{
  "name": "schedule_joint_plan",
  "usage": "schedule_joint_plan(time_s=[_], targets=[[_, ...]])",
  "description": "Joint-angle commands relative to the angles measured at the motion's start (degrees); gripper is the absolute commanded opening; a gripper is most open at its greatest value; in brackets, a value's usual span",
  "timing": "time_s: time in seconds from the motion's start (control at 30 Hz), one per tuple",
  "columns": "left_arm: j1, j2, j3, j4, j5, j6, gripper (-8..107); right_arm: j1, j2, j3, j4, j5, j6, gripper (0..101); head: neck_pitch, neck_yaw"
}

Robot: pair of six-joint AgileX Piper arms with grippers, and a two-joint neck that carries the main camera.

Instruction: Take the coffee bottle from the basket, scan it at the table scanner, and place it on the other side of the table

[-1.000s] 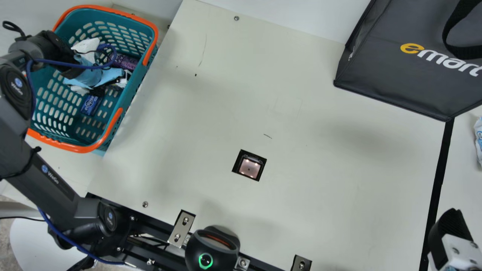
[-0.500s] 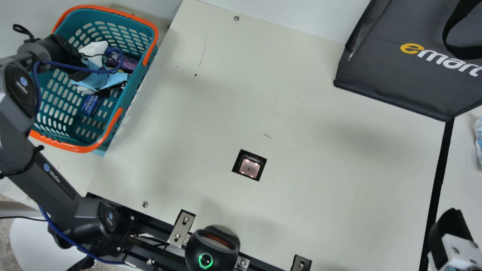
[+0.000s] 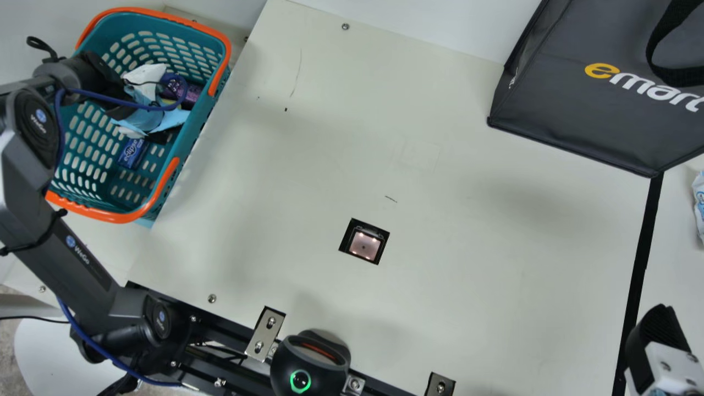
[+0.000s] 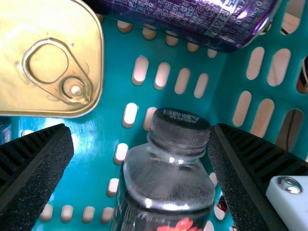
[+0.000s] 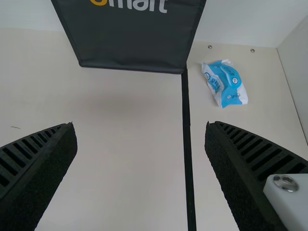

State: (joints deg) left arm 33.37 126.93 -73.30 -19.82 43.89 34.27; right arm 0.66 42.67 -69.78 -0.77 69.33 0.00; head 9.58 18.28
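Note:
In the main view my left gripper, wrapped in light blue and white material, is down in the teal basket. The left wrist view shows the left gripper open, with the coffee bottle between its fingers, close to one of them; the bottle has a black cap, and its lower part is cut off. The table scanner is set in the middle of the table. At the main view's lower right stands my right gripper; in the right wrist view the right gripper is open over the table with nothing held.
A gold tin and a purple can share the basket with a blue eclipse pack. A black bag stands at the back right. Beyond the black strip lies a blue-white packet. A handheld scanner sits at the front edge.
My left arm has moved a little to the right inside the basket, its wrapped gripper shifting toward the purple can. The right arm has kept still.

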Motion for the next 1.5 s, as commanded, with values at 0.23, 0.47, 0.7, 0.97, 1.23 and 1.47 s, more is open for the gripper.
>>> schedule_joint_plan(time_s=[0.23, 0.47, 0.7, 0.97, 1.23, 1.47], targets=[[0.2, 0.2, 0.8, 4.5, -3.6, -3.7, 90, 0.0, 0.0, 0.0, 0.0, 0.0, 0.0, 95, -1.7, 0.1], [0.7, -0.5, 1.9, 7.0, -5.4, -6.5, 90, 0.0, 0.0, 0.0, 0.0, 0.0, 0.0, 95, -1.7, 0.1], [0.7, -0.3, 2.0, 5.4, -5.6, -5.7, 90, 0.0, 0.0, 0.0, 0.0, 0.0, 0.0, 95, -1.7, 0.1], [0.2, 1.4, 1.4, 1.4, -6.5, -2.9, 90, 0.0, 0.0, 0.0, 0.0, 0.0, 0.0, 95, -1.7, 0.1], [-0.6, 2.0, 1.0, -0.5, -7.0, -2.6, 90, 0.0, 0.0, 0.0, 0.0, 0.0, 0.0, 95, -1.7, 0.1], [-1.2, 2.0, 1.6, -0.6, -7.6, -4.6, 90, 0.0, 0.0, 0.0, 0.0, 0.0, 0.0, 95, -1.7, 0.1]])
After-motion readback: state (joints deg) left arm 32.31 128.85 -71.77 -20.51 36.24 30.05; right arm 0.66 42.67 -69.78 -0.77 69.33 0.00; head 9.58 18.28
